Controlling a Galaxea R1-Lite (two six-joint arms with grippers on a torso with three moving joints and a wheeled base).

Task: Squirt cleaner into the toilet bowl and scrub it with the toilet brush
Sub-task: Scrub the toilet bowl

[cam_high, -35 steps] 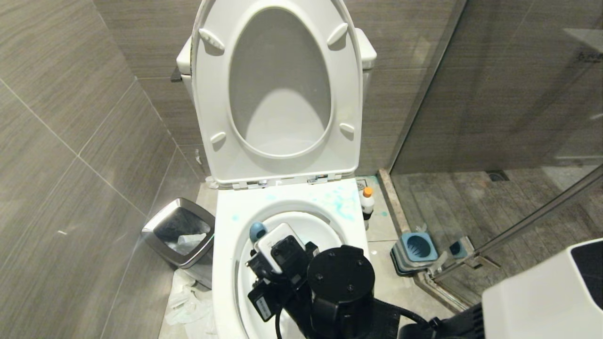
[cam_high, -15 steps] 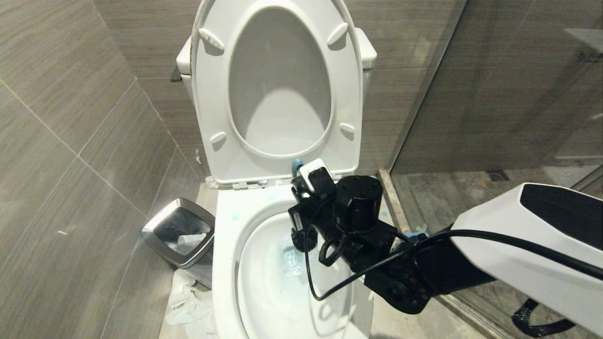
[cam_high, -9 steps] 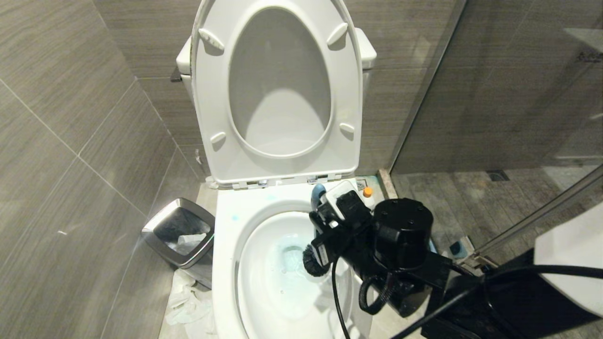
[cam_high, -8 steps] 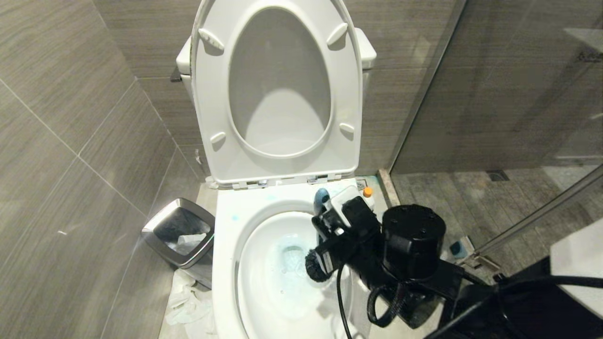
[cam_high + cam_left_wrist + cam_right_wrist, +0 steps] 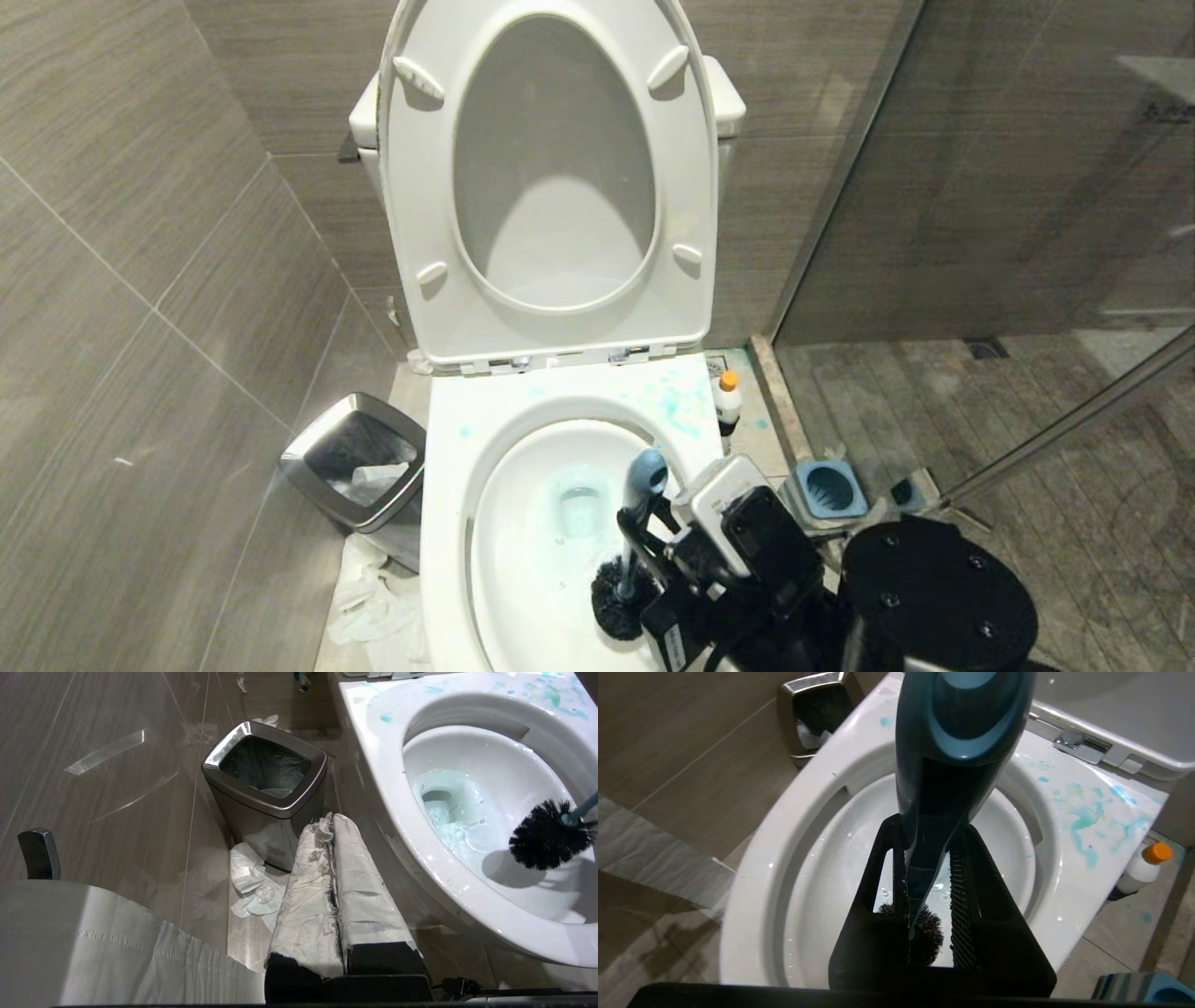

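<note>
The right gripper (image 5: 644, 551) is clamped on the toilet brush (image 5: 627, 551), handle nearly upright and bristle head low against the near right wall of the toilet bowl (image 5: 448, 523). The teal pool lies farther in. Beyond, the cleaner (image 5: 727, 399) stands on the floor.

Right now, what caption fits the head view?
Right pincer scrubs the glossy white toilet bowl with a blue-handled, black-bristled brush.
</note>
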